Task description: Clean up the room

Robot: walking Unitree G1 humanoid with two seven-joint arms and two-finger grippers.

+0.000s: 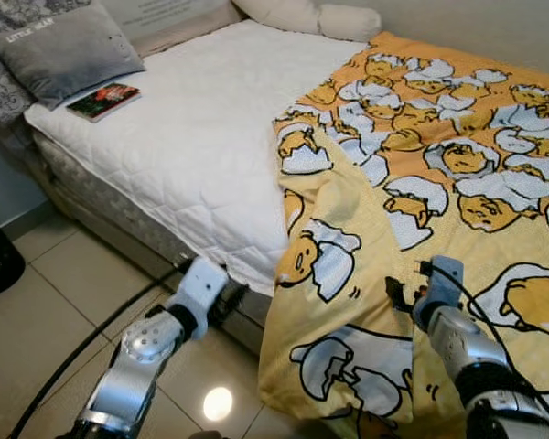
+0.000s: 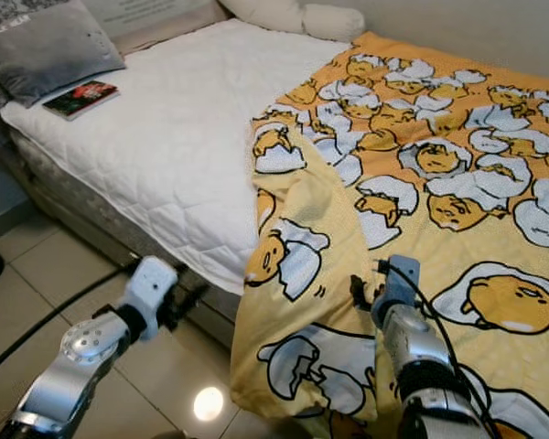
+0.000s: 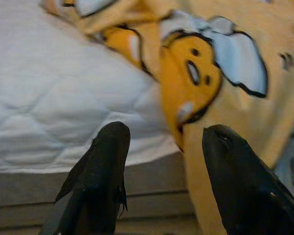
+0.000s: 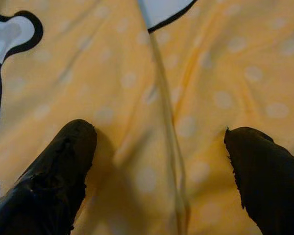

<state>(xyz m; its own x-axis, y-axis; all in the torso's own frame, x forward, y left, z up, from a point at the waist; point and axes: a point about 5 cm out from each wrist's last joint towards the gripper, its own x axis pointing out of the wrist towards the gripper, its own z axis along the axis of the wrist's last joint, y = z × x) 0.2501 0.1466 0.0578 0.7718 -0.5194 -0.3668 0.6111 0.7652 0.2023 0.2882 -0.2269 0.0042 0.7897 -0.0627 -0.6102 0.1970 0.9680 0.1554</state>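
Two end effectors spread — right end effector (image 4: 159, 161) over blanket (image 1: 457, 183), book (image 1: 103, 100) by pillow (image 1: 64, 46)

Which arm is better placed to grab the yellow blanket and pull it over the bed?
Right. The right gripper is open directly over the yellow blanket, with a fold between its fingers in the wrist view. The left gripper is open higher up, by the mattress edge beside the blanket.

Grey pillow (image 1: 64, 50) beside red book (image 1: 104, 100); tiled floor (image 1: 64, 302).
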